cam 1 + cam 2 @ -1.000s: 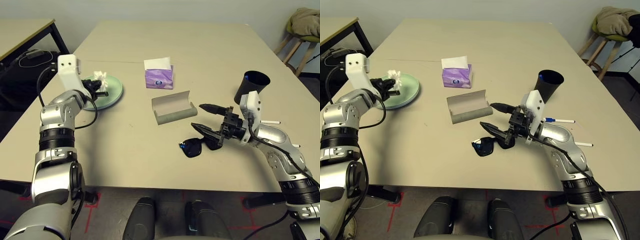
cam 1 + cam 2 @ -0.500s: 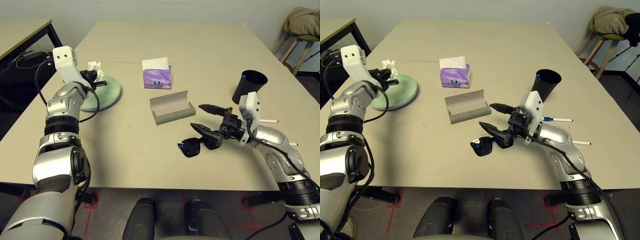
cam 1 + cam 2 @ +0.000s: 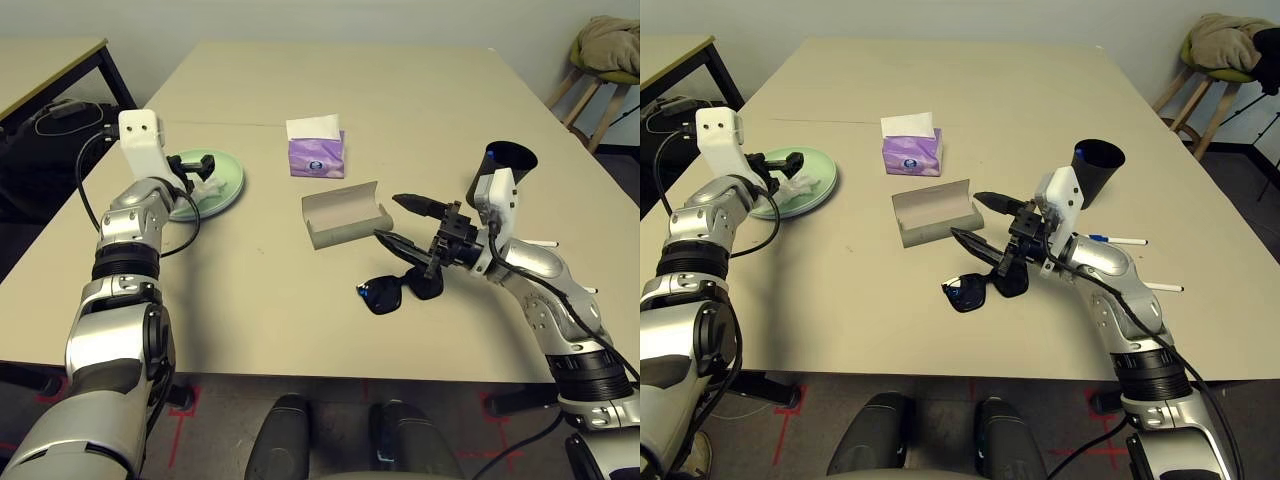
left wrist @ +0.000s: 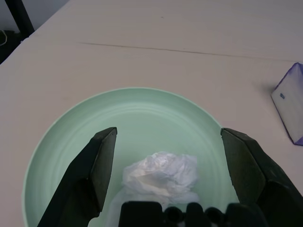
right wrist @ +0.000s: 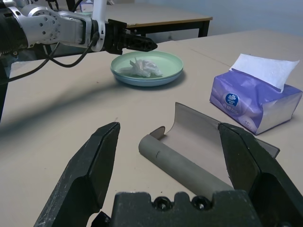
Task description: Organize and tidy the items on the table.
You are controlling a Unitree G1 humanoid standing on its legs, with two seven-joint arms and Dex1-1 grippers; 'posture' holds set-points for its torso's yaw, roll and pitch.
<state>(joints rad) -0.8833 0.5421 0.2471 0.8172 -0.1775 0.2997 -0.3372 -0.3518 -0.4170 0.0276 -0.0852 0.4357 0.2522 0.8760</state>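
Note:
A crumpled white tissue [image 4: 161, 172] lies on the pale green plate [image 3: 228, 188] at the table's left. My left gripper [image 3: 198, 168] hovers just over it, open, with nothing between its fingers. My right gripper [image 3: 967, 214] is open and hangs above the black sunglasses [image 3: 386, 294], close to the open grey glasses case [image 3: 345, 215]; it holds nothing. Behind the right wrist stands the black cup [image 3: 505, 165]. A blue-capped white pen [image 3: 1118, 240] lies to the right of that arm.
A purple tissue box [image 3: 317, 150] stands behind the case. A second thin white stick [image 3: 1165, 288] lies near the table's right edge [image 3: 1230, 330]. A black-legged side table [image 3: 60, 60] is at the far left, a stool with cloth [image 3: 605, 50] at the far right.
My left gripper has opened and come down over the plate; the tissue it held now lies on the plate. My right gripper has risen slightly toward the case, still open.

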